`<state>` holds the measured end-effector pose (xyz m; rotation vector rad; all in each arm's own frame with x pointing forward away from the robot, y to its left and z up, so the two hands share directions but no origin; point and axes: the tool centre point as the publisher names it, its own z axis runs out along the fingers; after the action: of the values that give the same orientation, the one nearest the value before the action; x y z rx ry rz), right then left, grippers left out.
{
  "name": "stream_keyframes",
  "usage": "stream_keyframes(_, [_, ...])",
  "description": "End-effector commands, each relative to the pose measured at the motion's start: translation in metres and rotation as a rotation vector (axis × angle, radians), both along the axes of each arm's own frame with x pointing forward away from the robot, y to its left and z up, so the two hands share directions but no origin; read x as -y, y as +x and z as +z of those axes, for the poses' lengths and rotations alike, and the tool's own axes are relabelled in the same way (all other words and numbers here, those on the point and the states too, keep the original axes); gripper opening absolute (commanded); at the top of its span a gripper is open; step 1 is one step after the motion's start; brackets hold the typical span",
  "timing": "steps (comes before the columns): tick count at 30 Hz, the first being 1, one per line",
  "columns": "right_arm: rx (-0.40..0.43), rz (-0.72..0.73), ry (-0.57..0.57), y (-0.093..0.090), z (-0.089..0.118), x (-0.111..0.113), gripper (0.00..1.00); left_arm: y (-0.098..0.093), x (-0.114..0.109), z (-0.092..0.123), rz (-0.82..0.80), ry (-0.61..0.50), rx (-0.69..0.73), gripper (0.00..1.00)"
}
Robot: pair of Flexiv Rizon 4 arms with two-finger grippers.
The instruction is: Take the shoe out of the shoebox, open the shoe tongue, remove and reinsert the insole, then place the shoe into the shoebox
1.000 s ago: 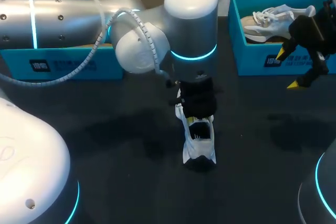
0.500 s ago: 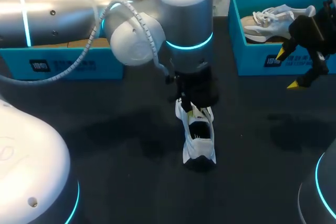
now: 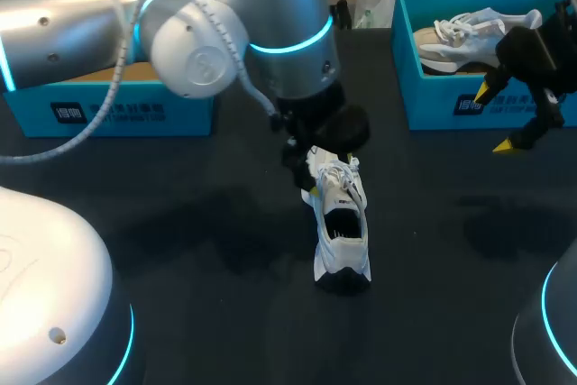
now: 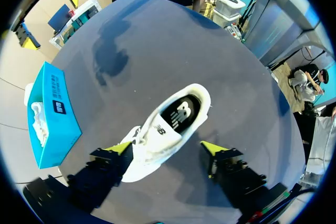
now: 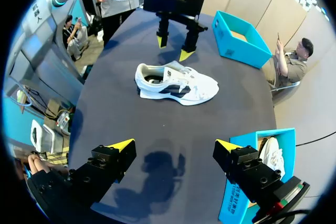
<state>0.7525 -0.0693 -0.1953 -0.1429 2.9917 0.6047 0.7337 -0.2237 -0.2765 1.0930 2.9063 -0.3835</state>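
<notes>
Lightness was my guess for the white shoe (image 3: 341,232): a soft upper that would give under a pinch, a firmer sole, a floppy tongue and a thin, bendy insole. The tongue's top edge looked the place to pull. The sole sides or heel collar looked best for steadying or lifting it.

It stood on its sole on the dark surface (image 3: 180,223), well apart from the blue shoebox (image 3: 433,105) at the right. The left hand (image 4: 165,148) hung over its toe end, fingers spread wide to either side and holding nothing. The right hand (image 5: 176,144) hovered by the shoebox, likewise wide open and empty.

A second earlier the left hand sat low over the laces, hiding them. By now it had risen and drawn back leftward, baring the laces and tongue. The right hand had not moved.
</notes>
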Motion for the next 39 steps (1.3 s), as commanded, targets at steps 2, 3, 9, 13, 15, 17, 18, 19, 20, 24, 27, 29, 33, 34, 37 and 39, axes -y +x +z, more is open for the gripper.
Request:
stream_keyframes(2, [-0.001,0.000,-0.002,0.001,-0.001,0.000,1.00,-0.004,-0.010,0.002,0.002,-0.029,0.013,1.00])
stream_keyframes(3, [-0.001,0.000,-0.002,0.001,-0.001,0.000,1.00,-0.004,-0.010,0.002,0.002,-0.029,0.013,1.00])
stream_keyframes(9, [-0.001,0.000,-0.002,0.001,-0.001,0.000,1.00,-0.004,-0.010,0.002,0.002,-0.029,0.013,1.00])
stream_keyframes(13, [-0.001,0.000,-0.002,0.001,-0.001,0.000,1.00,-0.004,-0.010,0.002,0.002,-0.029,0.013,1.00])
stream_keyframes(15, [-0.001,0.000,-0.002,0.001,-0.001,0.000,1.00,-0.013,-0.005,0.002,0.093,0.007,0.016,1.00])
stream_keyframes(17, [-0.001,0.000,-0.002,0.001,-0.001,0.000,1.00,-0.017,-0.004,0.002,0.143,0.033,0.014,1.00])
stream_keyframes(18, [-0.001,0.000,-0.002,0.001,-0.001,0.000,1.00,-0.020,-0.002,0.003,0.204,0.042,0.017,1.00])
stream_keyframes(19, [-0.001,0.000,-0.002,0.001,-0.001,0.000,1.00,-0.021,-0.001,0.004,0.233,0.059,0.006,1.00])
stream_keyframes(20, [-0.001,0.000,-0.002,0.001,-0.001,0.000,1.00,-0.022,0.001,0.005,0.277,0.061,0.011,1.00])
stream_keyframes(24, [-0.001,0.000,-0.002,0.001,-0.001,0.000,1.00,-0.027,0.004,0.010,0.431,0.079,0.017,1.00])
stream_keyframes(27, [-0.001,0.000,-0.002,0.001,-0.001,0.000,1.00,-0.032,0.003,0.012,0.531,0.084,0.018,1.00])
stream_keyframes(29, [-0.001,0.000,-0.002,0.001,-0.001,0.000,1.00,-0.036,0.002,0.012,0.584,0.089,0.013,1.00])
stream_keyframes(33, [-0.001,0.000,-0.002,0.001,-0.001,0.000,1.00,-0.045,-0.001,0.011,0.632,0.091,-0.004,1.00])
stream_keyframes(34, [-0.001,0.000,-0.002,0.001,-0.001,0.000,1.00,-0.048,-0.002,0.011,0.640,0.089,-0.003,1.00])
stream_keyframes(37, [-0.001,0.000,-0.002,0.001,-0.001,0.000,1.00,-0.057,-0.004,0.012,0.682,0.089,-0.013,1.00])
stream_keyframes(39, [-0.001,0.000,-0.002,0.001,-0.001,0.000,1.00,-0.063,-0.004,0.012,0.703,0.101,-0.028,1.00])
